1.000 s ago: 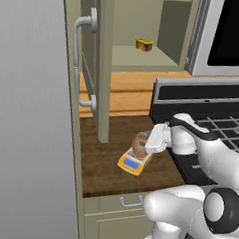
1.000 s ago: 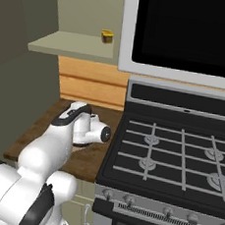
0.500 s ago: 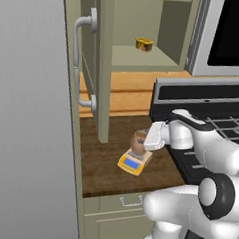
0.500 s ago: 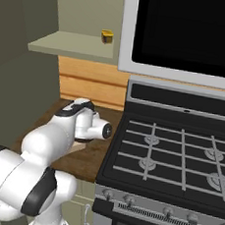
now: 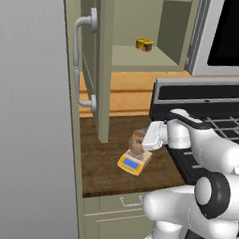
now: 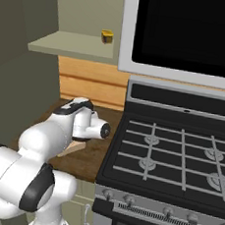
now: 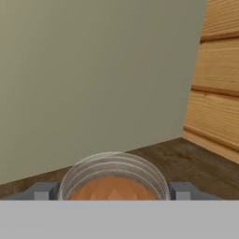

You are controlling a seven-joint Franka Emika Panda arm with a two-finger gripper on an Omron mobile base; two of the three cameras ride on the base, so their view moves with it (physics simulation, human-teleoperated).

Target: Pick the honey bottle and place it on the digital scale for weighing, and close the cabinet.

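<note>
My arm is glossy white, built of fat rounded segments with dark grey rings at the joints. My gripper [image 7: 112, 193] carries small grey blocky fingertips [image 7: 43, 191] on a white boxy hand.

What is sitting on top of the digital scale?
The honey bottle sits on the digital scale, between the gripper fingers; the platform beneath it is covered.

Brown honey bottle [image 5: 136, 142] upright on yellow digital scale [image 5: 132, 163], blue display facing front, on dark counter. Olive cabinet [image 5: 101, 65] door open, grey handle outward.
</note>
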